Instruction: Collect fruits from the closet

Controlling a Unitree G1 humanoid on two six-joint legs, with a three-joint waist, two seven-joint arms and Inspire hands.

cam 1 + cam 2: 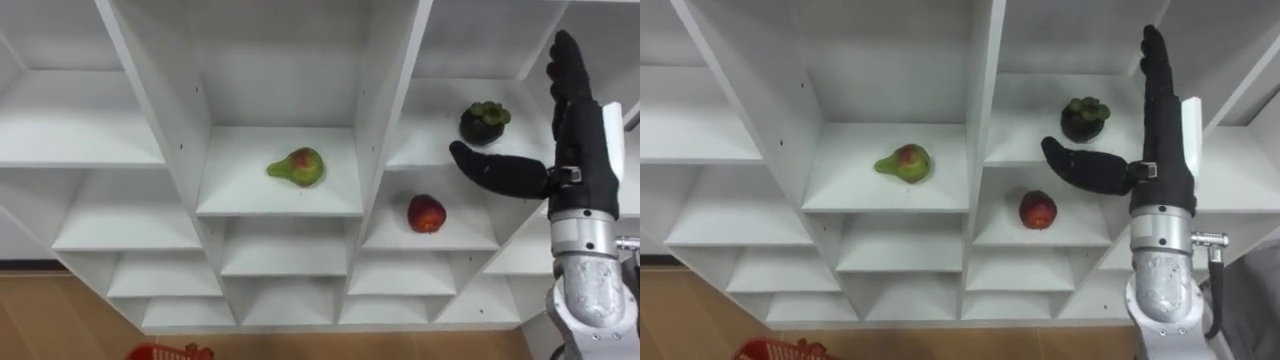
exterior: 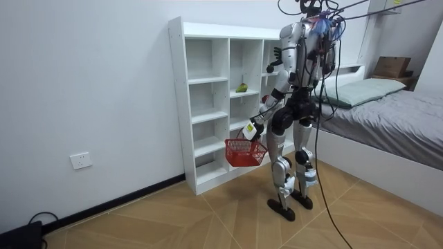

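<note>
A green-red pear (image 1: 298, 167) lies on a middle shelf of the white closet (image 1: 280, 200). In the column to its right, a dark mangosteen (image 1: 484, 122) sits on the upper shelf and a red apple (image 1: 426, 213) on the shelf below. My right hand (image 1: 580, 150) is raised in front of that column, open, fingers straight up, thumb pointing left just under the mangosteen without touching it. In the room view my left hand (image 2: 255, 129) hangs low, shut on the handle of a red basket (image 2: 243, 152).
I stand facing the closet on a wooden floor. A bed (image 2: 387, 104) lies behind me at the room view's right. The basket's rim (image 1: 165, 352) shows at the bottom left below the shelves.
</note>
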